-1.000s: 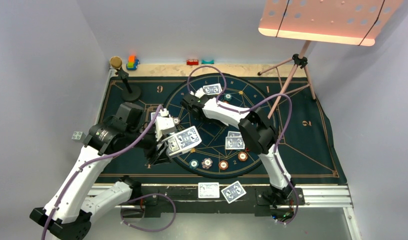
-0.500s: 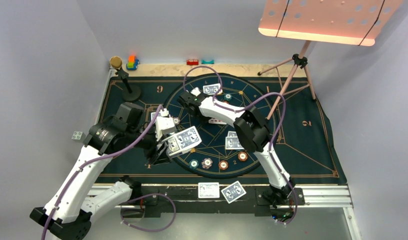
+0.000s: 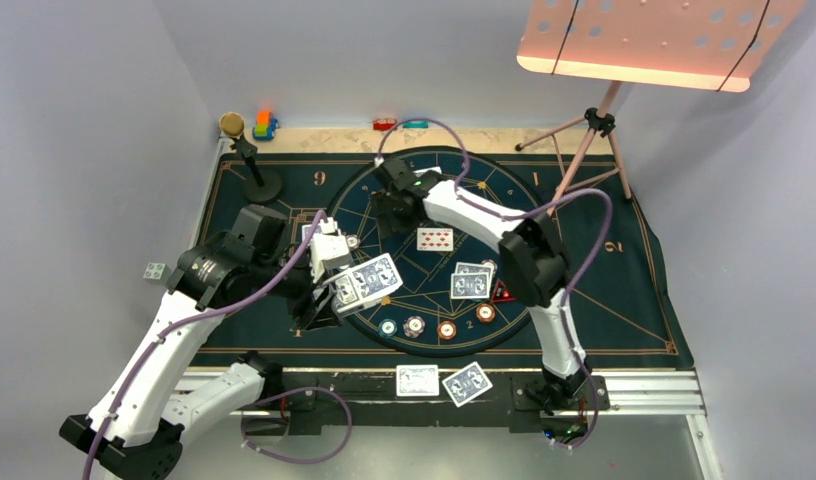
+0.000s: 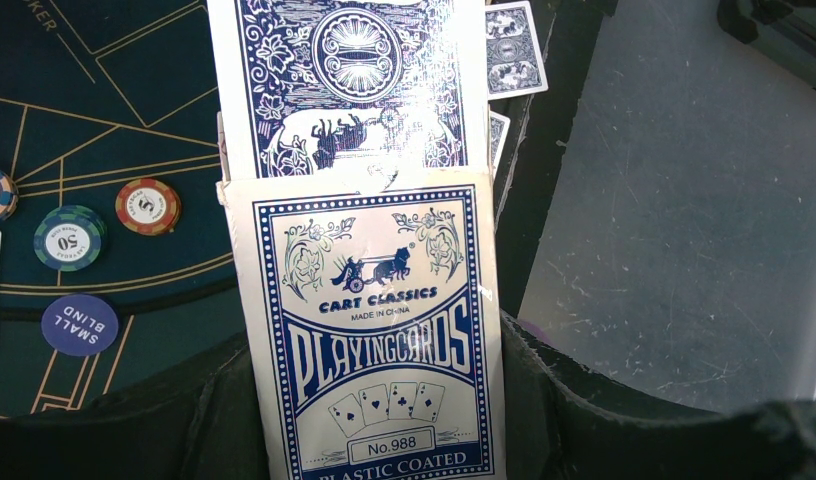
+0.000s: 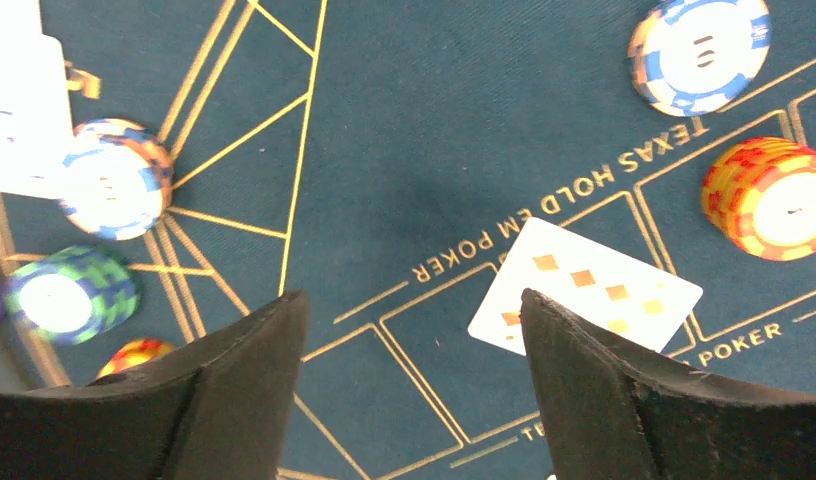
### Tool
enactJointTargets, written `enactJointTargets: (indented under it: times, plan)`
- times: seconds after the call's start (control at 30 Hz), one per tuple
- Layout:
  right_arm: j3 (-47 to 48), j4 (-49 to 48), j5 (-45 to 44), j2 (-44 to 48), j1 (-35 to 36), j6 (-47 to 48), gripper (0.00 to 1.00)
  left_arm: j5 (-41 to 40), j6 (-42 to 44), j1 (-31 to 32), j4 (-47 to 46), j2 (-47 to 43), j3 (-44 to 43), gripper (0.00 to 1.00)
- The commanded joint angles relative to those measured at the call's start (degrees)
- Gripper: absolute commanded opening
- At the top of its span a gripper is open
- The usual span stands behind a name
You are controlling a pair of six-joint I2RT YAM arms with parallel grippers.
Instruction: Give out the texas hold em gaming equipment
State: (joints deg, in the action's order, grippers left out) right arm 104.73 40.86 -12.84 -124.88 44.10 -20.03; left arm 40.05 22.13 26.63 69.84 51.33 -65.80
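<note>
My left gripper [image 4: 374, 360] clamps the card box [image 4: 369, 270]. My right gripper [image 5: 414, 320] stands wide, empty, over the face-up diamonds card [image 5: 584, 300].

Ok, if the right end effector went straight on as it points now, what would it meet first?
Likely the bare mat: the right end effector is open over it. The face-up diamonds card lies just beside its line; depth is unclear.

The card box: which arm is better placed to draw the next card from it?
Likely right. The right hand is open and empty; the face-up card lies free below it. The left hand is shut on the card box.
</note>
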Motion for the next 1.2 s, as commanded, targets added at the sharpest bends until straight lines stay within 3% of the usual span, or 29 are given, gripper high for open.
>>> enactJointTargets:
  times: [0.0, 0.2, 0.4, 1.17]
  plan:
    - [-5.5, -6.9, 9.3, 12.6, -6.4, -4.2, 0.84, 0.8, 1.1, -0.3, -0.5, -0.6, -2.3, 0.01]
    - [-17.7, -10.8, 10.0, 18.3, -12.6, -6.0, 0.86, 1.0, 1.1, -0.4, -0.7, -0.8, -2.1, 0.01]
    - [-28.2, -20.1, 16.6, 19.1, -17.8, -9.7, 0.87, 1.0, 1.0, -0.3, -0.9, -0.8, -1.8, 0.01]
    - [-35.4, -30.4, 33.4, 16.5, -17.2, -19.9, 0.95, 1.0, 0.9, -0.3, -1.1, -0.4, -2.1, 0.01]
